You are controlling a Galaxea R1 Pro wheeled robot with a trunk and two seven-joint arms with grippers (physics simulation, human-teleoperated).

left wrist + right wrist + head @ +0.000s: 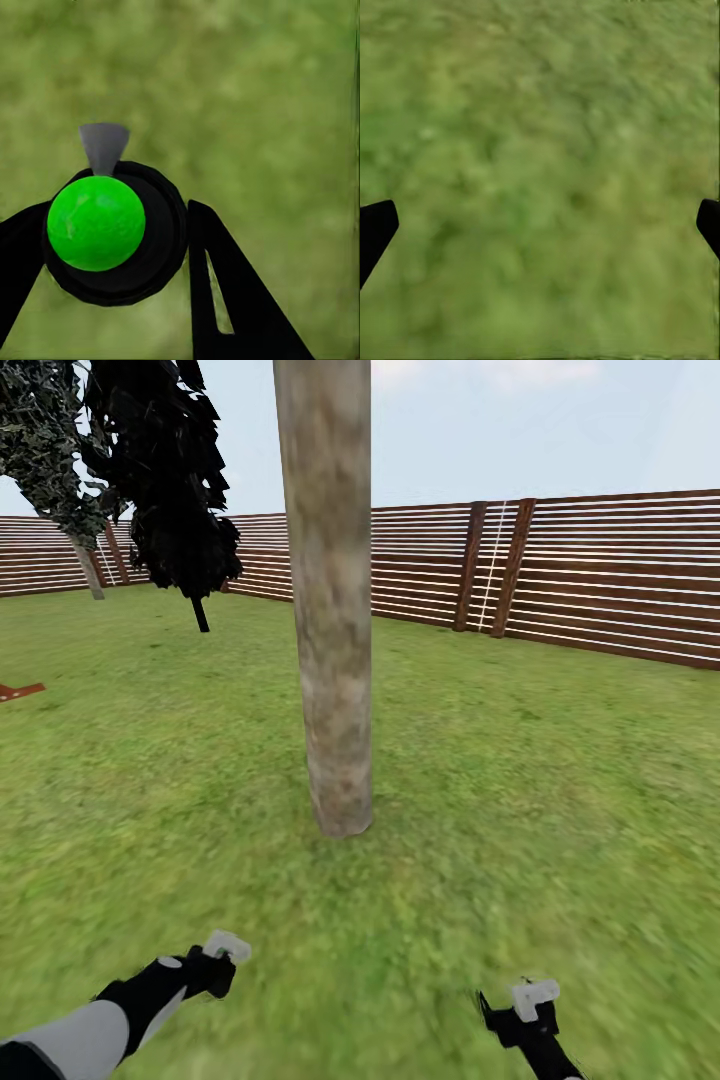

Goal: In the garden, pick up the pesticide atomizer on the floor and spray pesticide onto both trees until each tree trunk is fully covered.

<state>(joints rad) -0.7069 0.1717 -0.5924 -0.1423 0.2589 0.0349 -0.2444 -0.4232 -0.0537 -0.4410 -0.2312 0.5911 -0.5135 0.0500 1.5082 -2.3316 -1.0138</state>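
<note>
Head view: a thick beige-grey tree trunk (335, 600) rises from the grass (560, 780) ahead of and between the left tool (222, 952) and right tool (533, 1000), both held low. A slatted fence (620, 575) stands well beyond.

Left wrist view: the left tool (112, 240) is clamped on the pesticide atomizer (97, 223), its green round top and grey nozzle (103, 144) pointing beyond the fingertips at grass. This grip is hard to make out from the head.

Right wrist view: the right tool (540, 225) hangs with fingers wide apart, nothing between them.

Judged step: aiming. Next, the nozzle likely needs raising toward the trunk.

Mottled beige trunk (335, 610) (green atomizer (96, 223))
</note>
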